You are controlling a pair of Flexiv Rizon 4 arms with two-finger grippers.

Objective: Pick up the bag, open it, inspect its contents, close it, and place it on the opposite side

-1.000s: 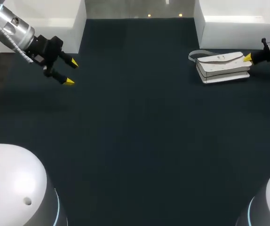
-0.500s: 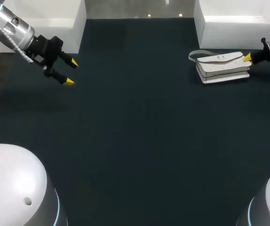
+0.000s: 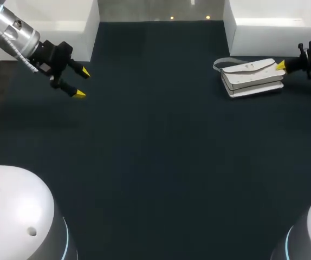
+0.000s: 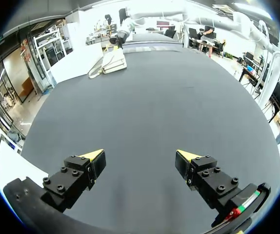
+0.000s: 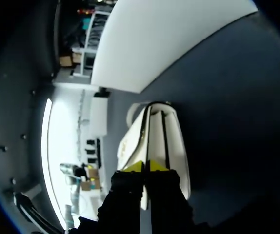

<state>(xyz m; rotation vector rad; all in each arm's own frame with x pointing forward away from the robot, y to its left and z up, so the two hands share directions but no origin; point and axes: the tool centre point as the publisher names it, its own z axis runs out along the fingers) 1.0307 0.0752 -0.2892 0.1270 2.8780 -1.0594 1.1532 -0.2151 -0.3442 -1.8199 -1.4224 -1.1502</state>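
Across the dark bench (image 3: 155, 162), at its far right: the white bag (image 3: 252, 78), flat on its side, strap looped at its far left end. Pinched at the right end by the right claw (image 5: 145, 166), yellow tips pressed onto one thin edge, likely as a hold for lifting. Far left, well apart: the left claw (image 3: 81, 83), spread wide, empty, hovering, probably free for opening the flap.

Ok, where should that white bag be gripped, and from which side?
Its right end edge, from the right: the white bag lies flat, stacked layers facing the right end effector, which pinches one there; its strap is at the far end.
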